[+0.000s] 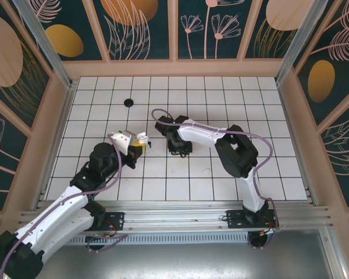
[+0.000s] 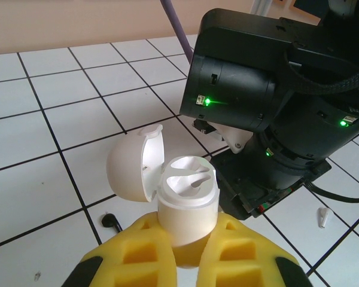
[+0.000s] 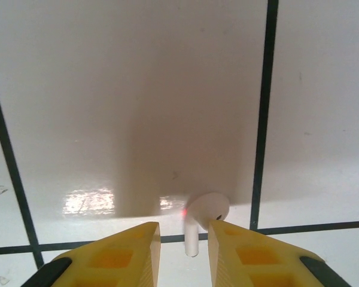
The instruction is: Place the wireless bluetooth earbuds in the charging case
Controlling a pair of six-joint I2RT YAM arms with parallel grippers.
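One earbud (image 3: 206,208) lies on the table (image 3: 137,89) between the narrowly parted right fingers (image 3: 251,257); we note the left fingers (image 2: 137,251) clamped on the open-lidded charging case (image 2: 187,200).

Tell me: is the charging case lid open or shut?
Open. The charging case, clamped in the left gripper, has its lid swung back, exposing empty slots.
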